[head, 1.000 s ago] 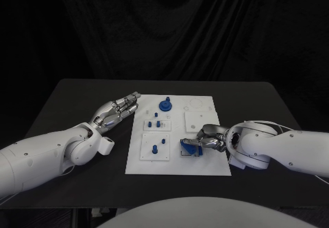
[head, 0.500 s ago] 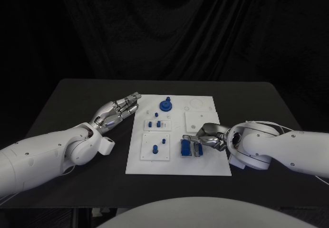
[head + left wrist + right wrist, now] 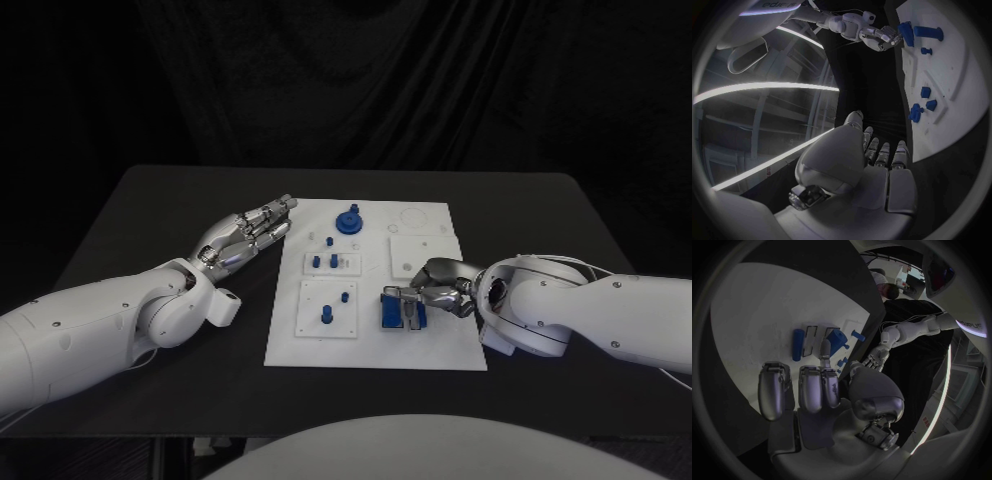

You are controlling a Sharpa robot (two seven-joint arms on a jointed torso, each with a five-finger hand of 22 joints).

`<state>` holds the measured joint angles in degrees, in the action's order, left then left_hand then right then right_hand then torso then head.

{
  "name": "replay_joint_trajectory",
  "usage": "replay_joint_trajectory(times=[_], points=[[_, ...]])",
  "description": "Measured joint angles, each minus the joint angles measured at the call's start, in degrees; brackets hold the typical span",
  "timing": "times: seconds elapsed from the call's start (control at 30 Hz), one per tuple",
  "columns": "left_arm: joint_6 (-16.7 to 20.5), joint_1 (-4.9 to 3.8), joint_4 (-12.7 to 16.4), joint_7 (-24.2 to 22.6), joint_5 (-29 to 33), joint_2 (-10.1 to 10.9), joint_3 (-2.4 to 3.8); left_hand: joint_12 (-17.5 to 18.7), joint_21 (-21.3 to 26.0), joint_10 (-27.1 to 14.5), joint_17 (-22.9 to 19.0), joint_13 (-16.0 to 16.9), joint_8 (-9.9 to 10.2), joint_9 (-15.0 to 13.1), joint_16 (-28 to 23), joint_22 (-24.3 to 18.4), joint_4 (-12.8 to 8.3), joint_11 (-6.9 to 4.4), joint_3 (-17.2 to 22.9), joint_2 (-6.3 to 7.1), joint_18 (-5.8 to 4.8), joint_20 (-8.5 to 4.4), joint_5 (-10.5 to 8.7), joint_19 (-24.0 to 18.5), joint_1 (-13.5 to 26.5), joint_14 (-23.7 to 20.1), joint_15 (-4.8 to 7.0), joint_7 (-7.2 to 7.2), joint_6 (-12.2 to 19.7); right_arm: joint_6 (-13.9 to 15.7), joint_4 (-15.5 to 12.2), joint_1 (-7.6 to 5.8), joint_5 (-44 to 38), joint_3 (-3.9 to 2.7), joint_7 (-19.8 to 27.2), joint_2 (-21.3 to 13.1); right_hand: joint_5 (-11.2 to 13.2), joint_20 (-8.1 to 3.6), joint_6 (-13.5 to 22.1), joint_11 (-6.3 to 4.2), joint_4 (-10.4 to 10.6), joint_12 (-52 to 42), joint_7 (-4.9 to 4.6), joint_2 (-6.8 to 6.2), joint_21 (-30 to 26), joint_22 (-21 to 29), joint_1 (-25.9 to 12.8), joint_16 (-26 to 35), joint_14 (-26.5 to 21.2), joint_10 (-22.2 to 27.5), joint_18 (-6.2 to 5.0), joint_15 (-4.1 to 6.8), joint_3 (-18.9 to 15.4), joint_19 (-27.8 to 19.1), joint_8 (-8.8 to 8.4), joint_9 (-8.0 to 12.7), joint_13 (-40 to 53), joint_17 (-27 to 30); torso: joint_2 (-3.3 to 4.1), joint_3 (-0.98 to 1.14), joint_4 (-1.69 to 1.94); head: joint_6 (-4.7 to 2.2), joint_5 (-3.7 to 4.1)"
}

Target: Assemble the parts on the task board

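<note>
The white task board [image 3: 433, 345] lies mid-table and also appears in the left wrist view [image 3: 954, 105]. A flat blue part [image 3: 394, 311] lies in the board's front right section, seen in the right wrist view as a blue bar [image 3: 798, 345] beside a blue block [image 3: 837, 340]. My right hand [image 3: 437, 287] sits at that part's right side; one fingertip [image 3: 825, 346] reaches between bar and block, and nothing is gripped. My left hand [image 3: 251, 232] hovers flat with fingers straight, just off the board's left edge, holding nothing.
Other blue parts stand on the board: a round one [image 3: 348, 220] at the back, small pegs [image 3: 329, 262] in the middle left, and a taller peg [image 3: 327, 315] at the front left. Bare black table [image 3: 577, 220] surrounds the board.
The blue part under my right hand, tilted up a second ago, now lies flatter on the board. My right hand's fingers shifted a little. The left arm stayed still.
</note>
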<state>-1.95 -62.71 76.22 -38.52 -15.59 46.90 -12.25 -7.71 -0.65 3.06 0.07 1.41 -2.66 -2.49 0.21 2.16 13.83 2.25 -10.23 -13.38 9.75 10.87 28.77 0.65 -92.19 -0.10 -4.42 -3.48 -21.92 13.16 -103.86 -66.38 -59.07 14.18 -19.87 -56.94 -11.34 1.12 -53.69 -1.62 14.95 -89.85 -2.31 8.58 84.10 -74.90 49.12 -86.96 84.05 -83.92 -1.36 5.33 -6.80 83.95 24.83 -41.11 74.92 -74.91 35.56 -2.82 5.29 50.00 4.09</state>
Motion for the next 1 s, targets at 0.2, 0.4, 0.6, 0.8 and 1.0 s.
replay_joint_trajectory(times=[0.2,0.4,0.6,0.8,1.0], points=[[0.0,0.01,0.0,0.1,0.0,0.0,0.0,-0.2,0.0,0.0,0.0,0.1,0.0,0.0,0.0,0.0,0.0,0.0,0.0,0.0,0.0,0.0,0.0,0.0,0.0,0.1,-0.3,0.0,0.0,0.0,-0.7,0.0,-2.1,0.0,1.4,-0.7,-2.3,0.0,0.4,0.0,-4.9,0.0,-0.01,-3.01,0.2,0.0,10.2,0.0,0.0,0.0,0.0,0.0,0.2,0.0,2.44,-2.7,0.0,0.0,0.02,-0.02,-0.01,0.0,-0.22],[-0.1,0.02,0.0,0.1,0.0,0.0,0.0,-0.2,0.0,0.0,0.0,0.0,0.0,0.0,0.0,0.0,-0.2,0.0,0.2,0.0,0.0,0.0,0.0,0.0,0.0,0.1,-0.3,-0.21,-0.2,-0.3,-1.7,0.0,-6.6,0.0,2.6,-1.2,-1.2,0.0,3.1,-0.66,-9.0,0.0,1.02,-4.19,0.6,0.0,17.0,0.0,-0.1,0.0,0.0,0.09,0.5,0.0,10.75,-11.7,0.0,0.0,0.01,-0.02,-0.05,0.0,-0.4],[-0.1,0.04,0.0,0.1,0.0,0.1,0.0,-0.2,0.0,0.0,0.0,0.0,0.0,0.0,0.0,0.0,-0.2,0.0,0.2,0.0,0.0,0.0,0.0,0.0,0.0,0.1,-0.3,-0.21,-0.2,-0.6,-1.9,0.0,-10.2,0.0,3.0,-1.2,-1.2,-0.42,3.8,-1.08,-9.4,0.0,1.72,-4.05,0.6,0.0,18.0,0.0,-0.1,0.0,0.0,0.71,0.6,0.0,14.76,-16.3,0.0,0.0,0.01,0.0,-0.06,0.0,-0.24],[-0.1,0.06,0.0,0.2,0.0,0.1,0.0,-0.2,0.0,0.0,0.0,0.0,0.0,0.0,0.0,0.0,-0.2,0.0,0.2,0.0,0.0,0.0,0.0,0.0,0.0,0.1,-0.3,-0.21,-0.2,-0.8,-1.7,0.0,-12.2,0.0,3.1,-0.9,-1.2,-0.61,3.8,-1.36,-9.4,0.0,1.72,-3.83,0.6,0.0,18.2,0.0,-0.1,-0.1,0.01,0.71,0.6,0.2,15.51,-17.4,0.0,0.0,-0.01,0.02,-0.06,0.0,-0.42],[-0.1,0.06,0.0,0.2,0.0,0.1,0.0,-0.2,0.0,0.0,0.0,0.0,0.0,0.0,0.0,0.0,-0.2,0.0,0.2,0.0,0.0,0.0,0.23,0.0,0.0,0.1,-0.3,-0.21,-0.2,-0.9,-1.4,0.01,-13.3,0.0,3.0,-0.5,-1.2,-0.81,4.0,-1.35,-9.3,0.0,1.93,-3.64,0.6,0.0,18.4,0.0,-0.1,-0.1,0.0,0.71,0.6,0.0,15.93,-17.9,0.0,0.0,-0.01,0.02,-0.06,0.0,-0.38]])
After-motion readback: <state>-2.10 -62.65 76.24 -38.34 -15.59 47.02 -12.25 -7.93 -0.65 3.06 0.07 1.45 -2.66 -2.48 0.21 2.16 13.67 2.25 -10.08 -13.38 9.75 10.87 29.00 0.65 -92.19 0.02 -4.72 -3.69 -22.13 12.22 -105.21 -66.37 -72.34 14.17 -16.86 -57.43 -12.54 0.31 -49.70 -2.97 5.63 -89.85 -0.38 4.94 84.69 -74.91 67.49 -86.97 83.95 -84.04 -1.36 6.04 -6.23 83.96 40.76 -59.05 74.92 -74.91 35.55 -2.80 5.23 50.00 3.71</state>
